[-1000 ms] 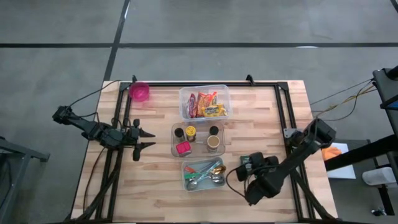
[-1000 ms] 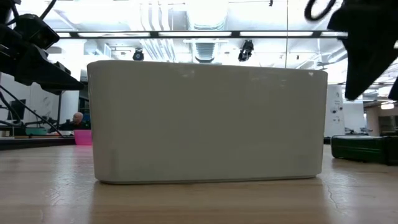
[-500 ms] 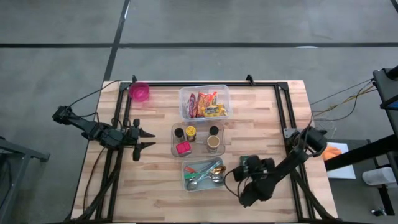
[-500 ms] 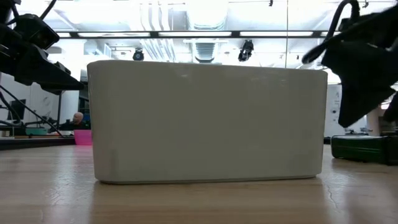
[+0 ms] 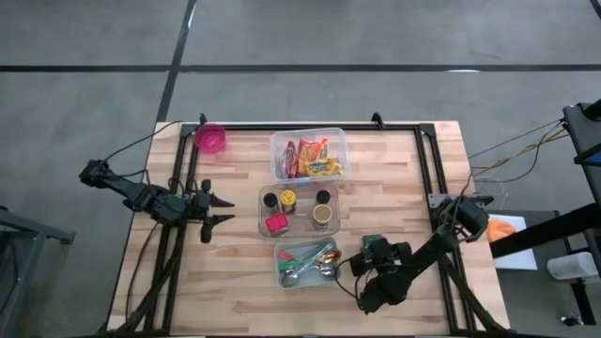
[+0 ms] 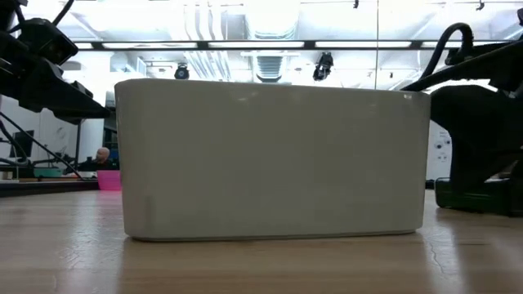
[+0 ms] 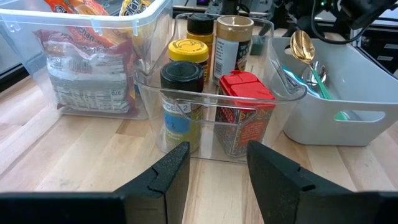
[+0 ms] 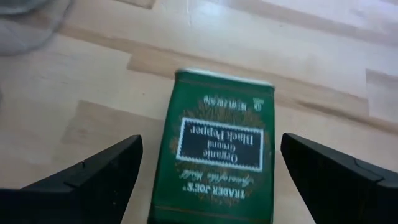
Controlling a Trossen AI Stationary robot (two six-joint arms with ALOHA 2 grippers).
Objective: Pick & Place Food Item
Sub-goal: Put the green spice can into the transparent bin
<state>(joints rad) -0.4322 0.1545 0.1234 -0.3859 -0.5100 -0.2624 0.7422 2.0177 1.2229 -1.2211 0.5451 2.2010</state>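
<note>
A green tin of ground black pepper (image 8: 214,155) lies flat on its broad back on the wooden table, right of the grey cutlery bin; the low view shows it at the right (image 6: 458,194). My right gripper (image 8: 211,142) hangs open just above it, tipped downward, one finger on either side of the tin and apart from it. In the high view that gripper (image 5: 376,268) is near the table's front right. My left gripper (image 7: 217,162) waits open at the table's left (image 5: 225,210), pointing at the bins.
Down the table's middle stand a clear bin of snack packets (image 5: 308,155), a clear bin of spice jars (image 5: 299,209) and a grey bin of cutlery (image 5: 307,263), whose wall (image 6: 274,159) fills the low view. A pink bowl (image 5: 210,139) sits at the far left.
My right gripper has come down toward the green tin, staying open, and its arm now stands low at the right of the low view. The tin has not moved.
</note>
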